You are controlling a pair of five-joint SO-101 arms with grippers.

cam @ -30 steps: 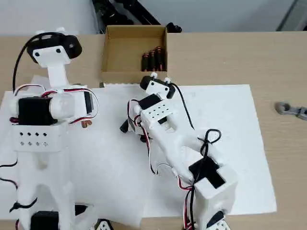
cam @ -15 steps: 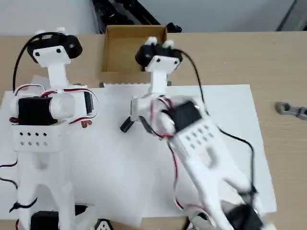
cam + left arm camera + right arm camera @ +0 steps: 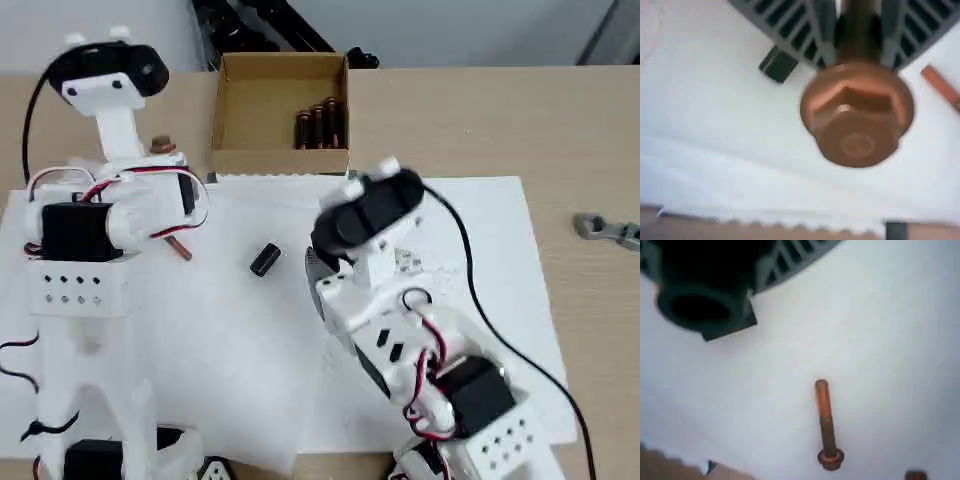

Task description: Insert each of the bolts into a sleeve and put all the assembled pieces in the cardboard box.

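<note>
Inside the cardboard box [image 3: 228, 110] lay several assembled pieces [image 3: 320, 125], while my left hand [image 3: 857, 25] clenched one bolt [image 3: 857, 115] and a sleeve [image 3: 265, 259] and second bolt [image 3: 826, 425] lay unassembled outside.

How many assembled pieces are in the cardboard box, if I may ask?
3, side by side at the right end of the cardboard box: left piece, middle piece, right piece. None looks hidden.
</note>
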